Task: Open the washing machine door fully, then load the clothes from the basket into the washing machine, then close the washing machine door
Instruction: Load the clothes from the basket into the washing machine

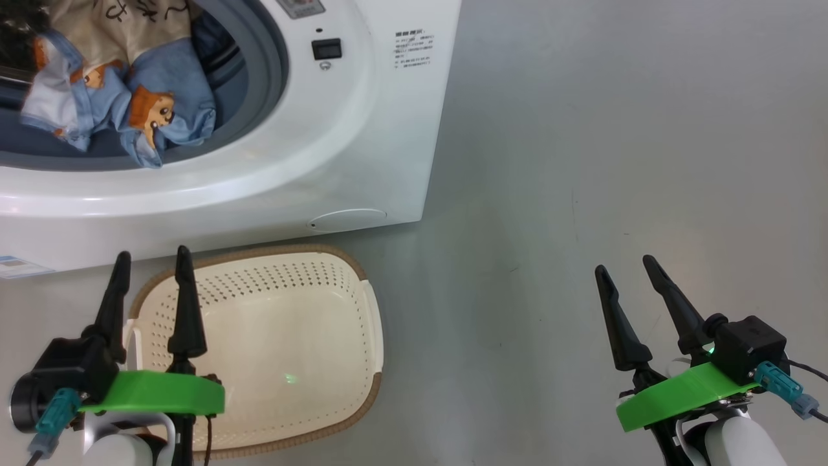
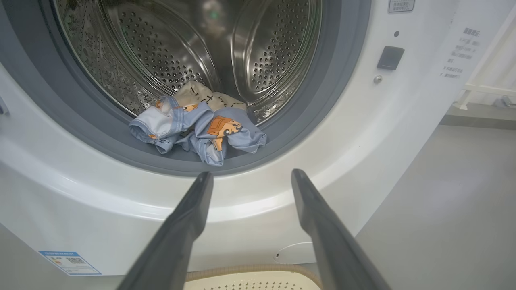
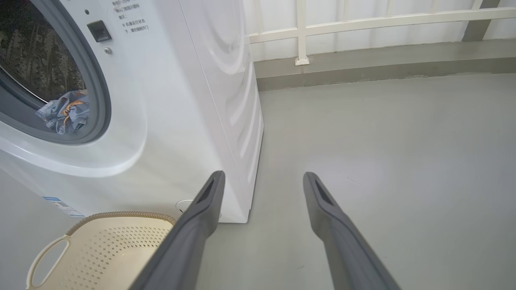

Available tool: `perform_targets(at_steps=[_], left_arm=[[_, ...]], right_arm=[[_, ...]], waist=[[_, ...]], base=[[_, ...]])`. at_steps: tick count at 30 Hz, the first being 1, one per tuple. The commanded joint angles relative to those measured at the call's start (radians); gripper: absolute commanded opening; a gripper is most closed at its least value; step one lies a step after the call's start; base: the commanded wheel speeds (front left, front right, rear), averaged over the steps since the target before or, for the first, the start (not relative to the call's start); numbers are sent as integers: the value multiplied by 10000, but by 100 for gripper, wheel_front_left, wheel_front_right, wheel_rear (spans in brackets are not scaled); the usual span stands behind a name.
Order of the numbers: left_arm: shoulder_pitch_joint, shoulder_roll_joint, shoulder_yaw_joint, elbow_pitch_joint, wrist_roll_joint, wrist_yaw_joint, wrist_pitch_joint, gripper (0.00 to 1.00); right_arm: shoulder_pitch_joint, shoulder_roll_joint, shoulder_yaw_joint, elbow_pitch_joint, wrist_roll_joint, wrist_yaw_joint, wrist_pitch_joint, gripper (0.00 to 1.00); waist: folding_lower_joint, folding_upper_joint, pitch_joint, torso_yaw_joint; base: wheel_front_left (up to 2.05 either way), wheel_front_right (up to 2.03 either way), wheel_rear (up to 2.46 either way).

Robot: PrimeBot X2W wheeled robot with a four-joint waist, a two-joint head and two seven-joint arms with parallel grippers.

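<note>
The white washing machine (image 1: 362,129) stands with its mouth uncovered; the washing machine door is out of view. The clothes (image 1: 116,97), a cream printed garment and a blue one with orange patches, lie at the drum's front edge on the grey gasket (image 2: 306,121), also seen as clothes (image 2: 197,129) and clothes (image 3: 64,114). The cream basket (image 1: 310,272) sits on the floor before the machine with nothing in it. My left gripper (image 1: 152,259) hangs open over the basket's left side, pointing at the machine. My right gripper (image 1: 626,265) is open above bare floor to the right.
Grey floor (image 1: 614,162) stretches to the machine's right. A white railing (image 3: 363,24) and a low kerb run along the far side. A blue label sticker (image 2: 70,262) is on the machine's lower front.
</note>
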Motion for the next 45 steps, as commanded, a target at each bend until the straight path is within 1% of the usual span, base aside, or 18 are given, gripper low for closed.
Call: perform_targets(at_steps=[1,5,10,15,16,23,25,30,38,45], left_arm=[[-44,151,374,-179,139,-35,-62,100],[-139,157,467,-156,163,-96,-62,100],[-573,380,482,25,215,-128,125,100],[-1448,734,496,346,265,-109,867,100],[-1448,734,496,346,265,-109,867,100],[-3103,1375,605,1041,286,-89,2175,100],[-3811,1642,561,1430,368,-88,2748,100],[-4972,1943,507,2042,439,-84,3420,100],[-6587,2349,319,3641,652,-133,3975,100],[-7628,2537,117,5116,818,-135,4216,100]], right_arm=[[38,-34,262,-207,63,16,12,100],[11,-24,274,-212,66,16,8,100],[-66,-3,303,-213,76,16,-15,100],[-182,21,388,-160,99,16,-61,100],[-182,21,388,-160,99,16,-61,100],[-368,25,493,-23,179,16,-141,100],[-444,16,519,29,211,16,-178,100],[-570,1,583,118,276,16,-238,100],[-761,14,673,262,375,16,-318,100],[-839,5,688,334,416,16,-364,100]], waist=[[-1,0,15,-1],[-1,0,89,-7],[-1,0,302,-37],[-1,0,528,-109],[-1,0,528,-109],[-1,0,844,-313],[-1,0,965,-401],[-1,0,1173,-560],[-1,0,1456,-805],[-1,0,1675,-927]], base=[[0,0,0],[0,0,0],[0,0,0],[0,0,0],[0,0,0],[0,0,0],[0,0,0],[0,0,0],[0,0,0],[0,0,0]])
